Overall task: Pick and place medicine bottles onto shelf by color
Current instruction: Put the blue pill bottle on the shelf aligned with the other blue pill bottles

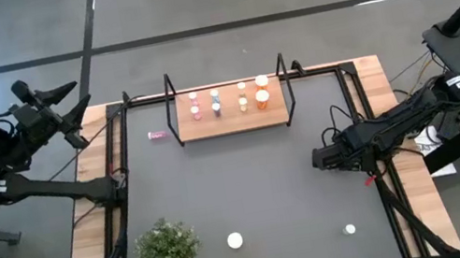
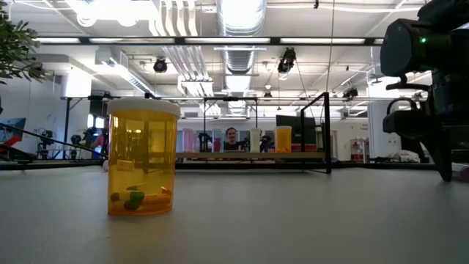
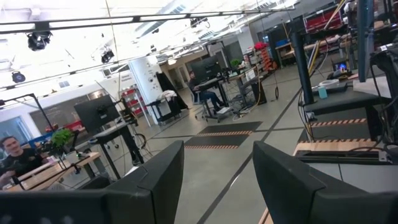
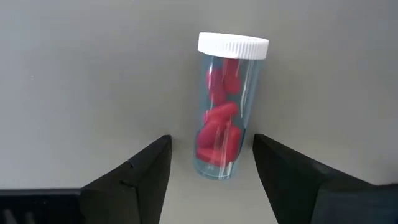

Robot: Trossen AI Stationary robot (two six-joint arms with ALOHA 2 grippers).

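A clear medicine bottle (image 4: 224, 118) with red pills and a white cap lies on its side on the dark mat. My right gripper (image 4: 210, 149) points down over it, open, one finger on either side of its lower half with a small gap each way. In the high view this gripper (image 1: 321, 158) hides the bottle. The shelf (image 1: 234, 126) at the far side carries several bottles, pink to orange. An orange bottle (image 2: 142, 158) stands on its base near the front edge. My left gripper (image 3: 217, 180) waits open, raised off the table's left side.
A pink bottle (image 1: 156, 135) lies on the mat left of the shelf. A white-capped bottle (image 1: 349, 229) stands near the front right. A green potted plant (image 1: 167, 254) sits at the front left. The shelf's black wire frames (image 1: 284, 77) rise at both ends.
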